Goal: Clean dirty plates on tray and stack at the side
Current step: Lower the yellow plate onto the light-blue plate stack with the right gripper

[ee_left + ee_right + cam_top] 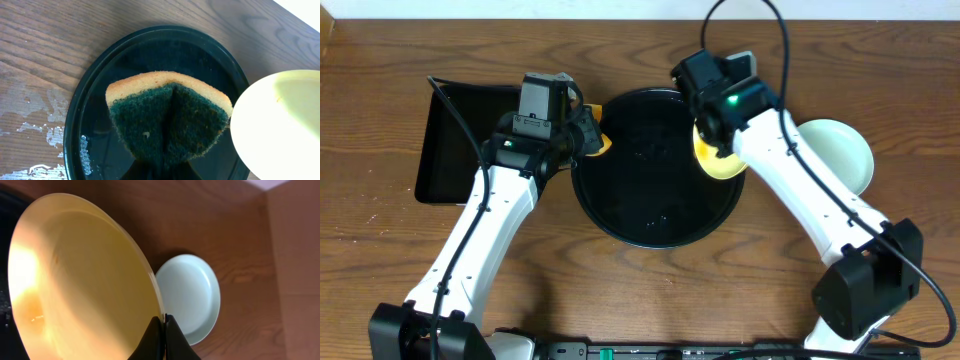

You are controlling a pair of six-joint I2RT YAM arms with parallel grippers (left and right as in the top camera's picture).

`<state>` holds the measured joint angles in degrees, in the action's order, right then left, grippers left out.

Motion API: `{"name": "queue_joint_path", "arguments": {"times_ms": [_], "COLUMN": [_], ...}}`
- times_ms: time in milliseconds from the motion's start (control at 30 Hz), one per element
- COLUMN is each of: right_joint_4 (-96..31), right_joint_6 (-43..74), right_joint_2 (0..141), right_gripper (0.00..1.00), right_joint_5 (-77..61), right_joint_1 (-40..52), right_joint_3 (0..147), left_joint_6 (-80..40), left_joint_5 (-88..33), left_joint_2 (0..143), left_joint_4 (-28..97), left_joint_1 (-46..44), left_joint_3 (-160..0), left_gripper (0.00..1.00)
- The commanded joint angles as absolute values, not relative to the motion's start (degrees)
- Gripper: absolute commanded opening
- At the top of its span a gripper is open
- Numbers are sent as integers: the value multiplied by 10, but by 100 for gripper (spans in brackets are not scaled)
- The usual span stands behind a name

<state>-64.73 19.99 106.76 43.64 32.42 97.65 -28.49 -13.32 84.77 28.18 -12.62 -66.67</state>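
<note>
Right tool [162, 317] clamps pale yellow plate [75, 280] by its rim, tilted above tray [620, 215] right edge. Left tool [586, 138] pinches sponge [167, 117] above tray left edge. Mint-blue plate [845, 155] lies toward worktop [380, 250] right edge.

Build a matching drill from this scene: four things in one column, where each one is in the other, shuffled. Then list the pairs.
Things
1. sponge
2. yellow plate
3. mint-blue plate
4. rectangular tray

Places
A. lying flat, right of the round tray
B. farthest left in the overhead view
C. pinched at its rim by the right gripper
D. in the left gripper, above the round tray

Pairs: 1-D, 2-C, 3-A, 4-B
</note>
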Motion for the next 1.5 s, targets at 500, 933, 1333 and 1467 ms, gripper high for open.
{"name": "queue_joint_path", "arguments": {"times_ms": [500,933,1333,1467], "right_joint_4": [-634,-635,-627,-623], "right_joint_6": [180,189,149,116], "right_joint_2": [1054,1054,1054,1053], "right_gripper": [1,1,1,1], "right_joint_5": [534,389,116,27], "right_joint_1": [376,350,228,185], "right_joint_3": [975,975,975,975], "left_joint_6": [-282,-282,-282,-282], "left_joint_5": [-127,-127,-127,-123], "left_joint_2": [852,852,852,852], "left_joint_4": [282,283,283,283], "left_joint_1": [-124,-124,-124,-124], "left_joint_3": [-674,-674,-674,-674], "left_gripper": [8,8,8,8]}}
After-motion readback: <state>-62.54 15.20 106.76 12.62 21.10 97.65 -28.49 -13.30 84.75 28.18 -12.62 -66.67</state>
